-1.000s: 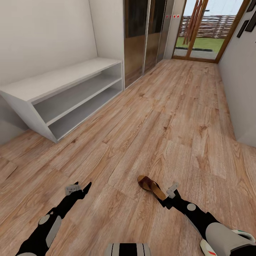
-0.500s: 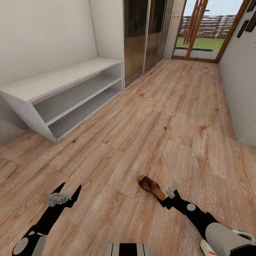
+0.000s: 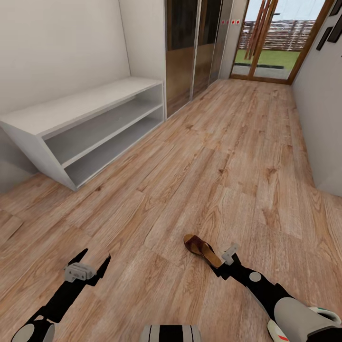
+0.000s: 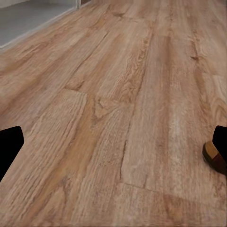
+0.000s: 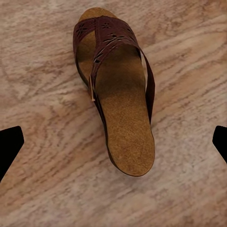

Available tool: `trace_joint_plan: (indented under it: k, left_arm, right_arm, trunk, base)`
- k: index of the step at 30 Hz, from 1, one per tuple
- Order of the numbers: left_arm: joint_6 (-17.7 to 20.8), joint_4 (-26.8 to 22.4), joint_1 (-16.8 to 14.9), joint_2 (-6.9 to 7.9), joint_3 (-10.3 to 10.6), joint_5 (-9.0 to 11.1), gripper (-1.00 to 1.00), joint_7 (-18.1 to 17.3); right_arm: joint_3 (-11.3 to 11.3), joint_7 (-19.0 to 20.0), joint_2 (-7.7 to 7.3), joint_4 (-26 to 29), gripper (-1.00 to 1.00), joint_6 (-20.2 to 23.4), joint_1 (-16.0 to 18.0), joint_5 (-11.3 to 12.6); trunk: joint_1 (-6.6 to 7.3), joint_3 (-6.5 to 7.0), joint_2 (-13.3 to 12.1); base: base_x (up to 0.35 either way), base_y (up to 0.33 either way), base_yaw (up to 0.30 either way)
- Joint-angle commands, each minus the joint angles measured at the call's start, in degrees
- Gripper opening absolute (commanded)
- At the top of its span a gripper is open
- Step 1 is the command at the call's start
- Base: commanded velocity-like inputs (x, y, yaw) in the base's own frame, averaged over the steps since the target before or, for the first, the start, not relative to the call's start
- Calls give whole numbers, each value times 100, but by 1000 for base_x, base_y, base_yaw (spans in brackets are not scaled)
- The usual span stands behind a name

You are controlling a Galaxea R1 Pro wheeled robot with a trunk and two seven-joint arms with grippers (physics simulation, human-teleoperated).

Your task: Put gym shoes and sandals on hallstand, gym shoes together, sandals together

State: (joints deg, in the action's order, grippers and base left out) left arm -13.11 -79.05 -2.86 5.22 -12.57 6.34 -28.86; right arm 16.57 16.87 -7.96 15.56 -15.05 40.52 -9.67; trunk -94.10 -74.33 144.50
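- right gripper [image 3: 222, 264] spread wide, empty, poised over brown sandal [image 5: 116, 94] lying on corridor floor [image 3: 228, 156], presumably lined up to grasp.
- left gripper [image 3: 92, 262] spread, empty, near floor.
- hallstand [image 3: 80, 107] shelves bare, well apart.

I was looking down a home's entrance corridor. Wood-grain plank flooring [image 3: 223, 142] ran the whole length to glazed doors [image 3: 273, 38] at the far end, with grass and a slatted fence visible through them. Well short of those doors, a low light-grey shoe rack [image 3: 80, 126] with two open shelves stood against the plain wall. Between the rack and the doors, dark glossy sliding panels [image 3: 190, 47] lined that same wall. A brown sandal [image 3: 202, 249] lay on the floor.
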Motion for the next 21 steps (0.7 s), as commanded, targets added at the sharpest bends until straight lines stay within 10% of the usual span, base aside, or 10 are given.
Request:
trace_joint_plan:
  k: [1, 21]
  left_arm:
    - [13, -12, 13, -4, 2, -109, 100, -6]
    - [1, -48, 90, -25, 31, -504, 100, -194]
  right_arm:
    - [1, 0, 1, 0, 100, 1, 0, 0]
    - [2, 0, 9, 0, 100, 2, 0, 0]
  trunk:
    - [0, 0, 0]
    - [0, 0, 0]
  base:
    - [0, 0, 0]
    - [0, 0, 0]
